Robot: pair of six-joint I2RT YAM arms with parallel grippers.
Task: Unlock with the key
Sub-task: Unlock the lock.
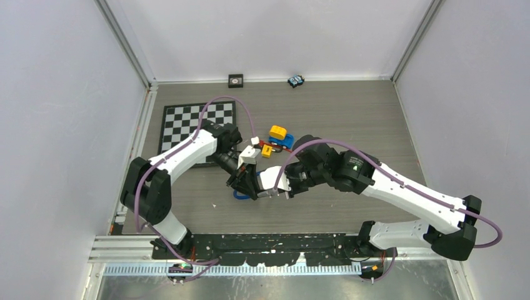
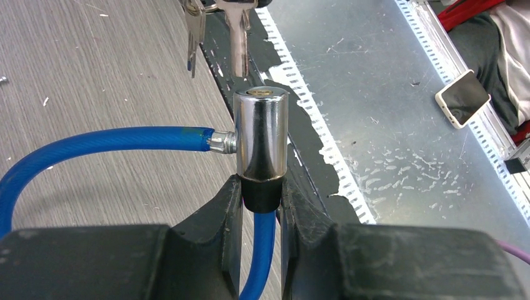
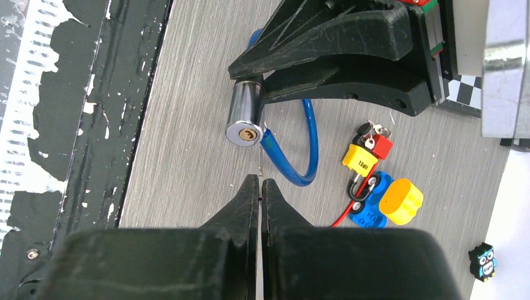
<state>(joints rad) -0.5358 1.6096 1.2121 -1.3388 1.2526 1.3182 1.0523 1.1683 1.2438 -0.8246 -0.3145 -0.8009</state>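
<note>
Chrome is what I'm watching. The chrome cylinder lock with its blue plastic-coated cable is held over the grey wood-grain surface. My left gripper has it by the black collar at its base, jaws part-way closed and tight on either side of that collar. I'd say that grip has a purpose, since it leaves the brass keyway on the lock's end face bare and turned toward the other arm.

Just off that end face hangs the silver metal key, blade pointing at the keyway and not yet in it. A second silver key dangles beside it, seemingly on the same ring.

My right gripper has its jaws pressed fully together. Its own camera shows only a sliver between them, so I judge it's pinching the key's flat head. That would keep the blade stiff for the push.

Beyond the lock, past the cable loop, sits a cluster of small objects. A yellow plastic-cased padlock carries dark characters I can't make out, and a blue object beside it has raised detail too small to make out. No brand shows on the lock itself.
</note>
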